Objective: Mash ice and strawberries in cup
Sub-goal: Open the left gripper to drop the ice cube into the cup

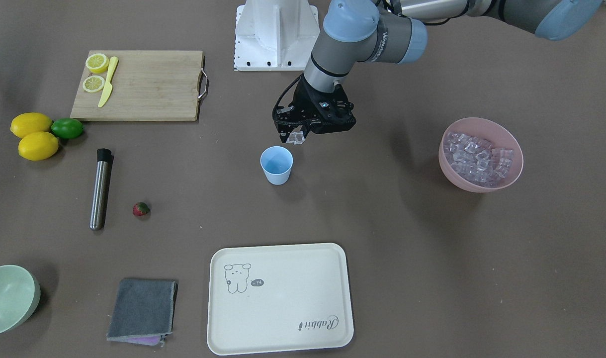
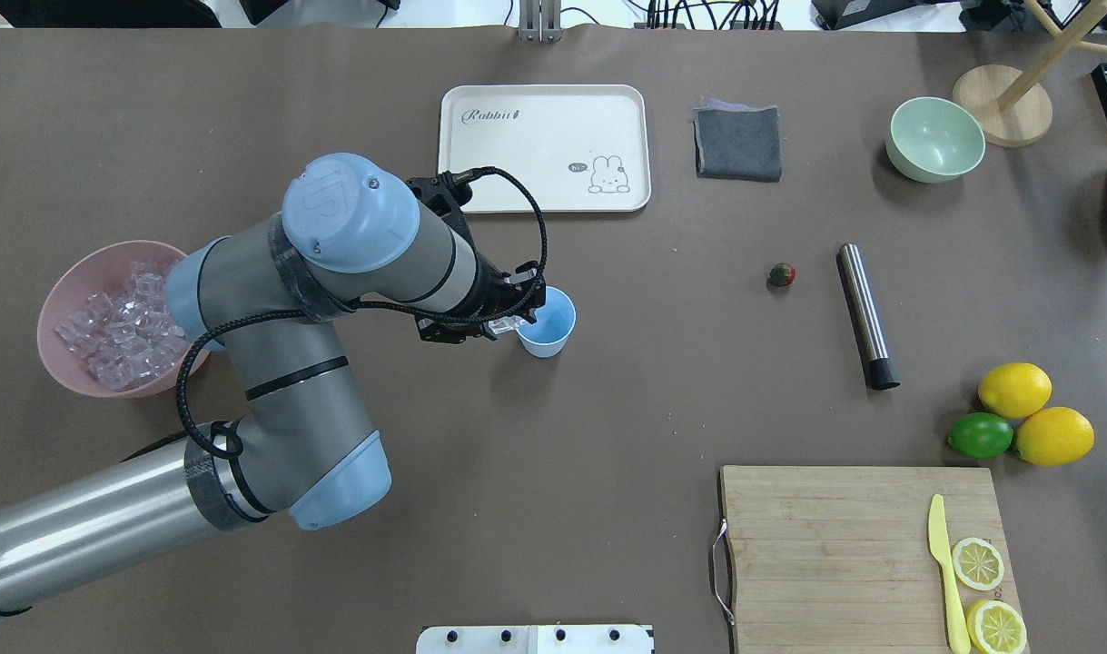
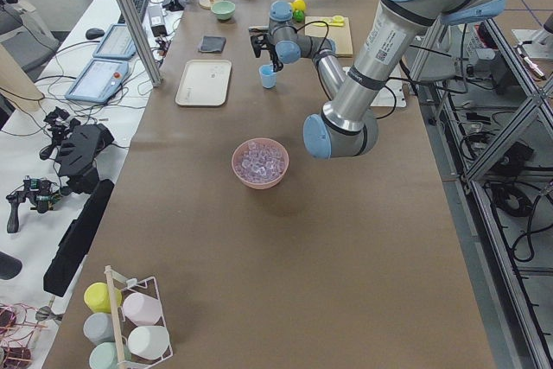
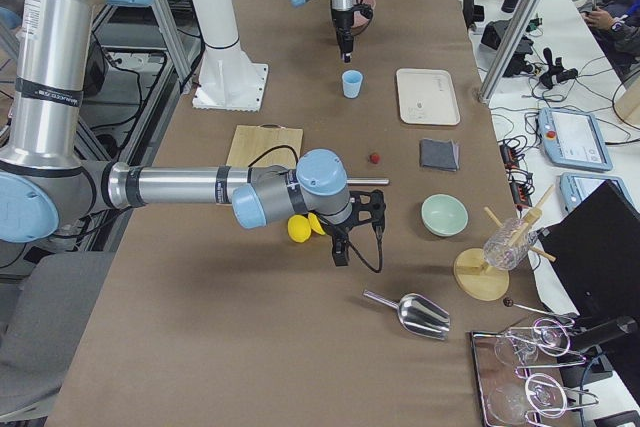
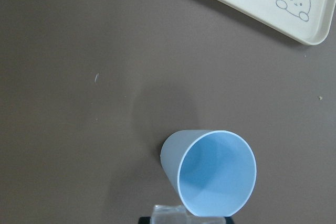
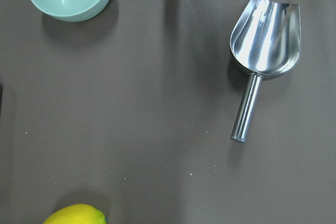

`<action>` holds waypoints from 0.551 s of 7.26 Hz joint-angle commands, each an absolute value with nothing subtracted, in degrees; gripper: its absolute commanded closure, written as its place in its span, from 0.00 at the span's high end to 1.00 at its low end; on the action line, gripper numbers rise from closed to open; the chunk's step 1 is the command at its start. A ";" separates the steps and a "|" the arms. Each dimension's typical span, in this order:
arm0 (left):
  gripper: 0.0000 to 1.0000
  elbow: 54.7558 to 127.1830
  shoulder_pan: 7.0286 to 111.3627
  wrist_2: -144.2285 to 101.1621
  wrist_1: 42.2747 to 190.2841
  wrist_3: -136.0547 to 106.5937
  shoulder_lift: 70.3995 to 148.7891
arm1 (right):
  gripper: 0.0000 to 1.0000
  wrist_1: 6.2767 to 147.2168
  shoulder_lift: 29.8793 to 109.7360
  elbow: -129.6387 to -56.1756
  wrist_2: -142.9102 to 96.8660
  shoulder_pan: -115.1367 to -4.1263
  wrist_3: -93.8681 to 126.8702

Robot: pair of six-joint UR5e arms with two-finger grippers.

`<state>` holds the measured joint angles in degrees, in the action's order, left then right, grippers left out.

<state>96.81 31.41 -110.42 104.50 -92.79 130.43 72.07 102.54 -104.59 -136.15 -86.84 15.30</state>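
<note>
The light blue cup (image 1: pixel 277 165) stands upright mid-table and looks empty inside; it also shows in the overhead view (image 2: pixel 547 322) and the left wrist view (image 5: pixel 215 179). My left gripper (image 1: pixel 298 136) is shut on a clear ice cube (image 1: pixel 297 138) and holds it just above and beside the cup's rim, on the robot's side. The cube shows at the bottom edge of the left wrist view (image 5: pixel 168 214). The red strawberry (image 1: pixel 141 209) lies on the table, far from the cup. My right gripper (image 4: pixel 338 253) shows only in the exterior right view, near the lemons; it is open.
A pink bowl (image 1: pixel 501 183) full of ice cubes (image 1: pixel 476 156) stands on my left side. A steel muddler (image 1: pixel 100 189) lies beside the strawberry. There are also a cream tray (image 1: pixel 280 298), a grey cloth (image 1: pixel 142 308), a pale green bowl (image 1: pixel 9 298), a cutting board (image 1: pixel 148 84), lemons and a lime (image 1: pixel 67 128). A metal scoop (image 6: pixel 262 40) lies below my right wrist.
</note>
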 commanded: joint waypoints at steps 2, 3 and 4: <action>0.08 92.13 31.38 -107.59 105.38 -92.72 133.85 | 1.00 72.07 102.57 -104.59 -136.14 -86.84 15.38; 0.08 91.50 31.38 -107.49 106.25 -92.72 133.86 | 1.00 72.07 102.57 -104.59 -136.14 -86.84 15.38; 0.09 90.19 31.38 -107.49 107.74 -92.55 133.94 | 1.00 72.07 102.57 -104.50 -136.14 -86.84 15.38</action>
<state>91.64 31.38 -107.74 106.27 -92.68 133.71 72.07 102.57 -104.57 -136.14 -86.84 15.37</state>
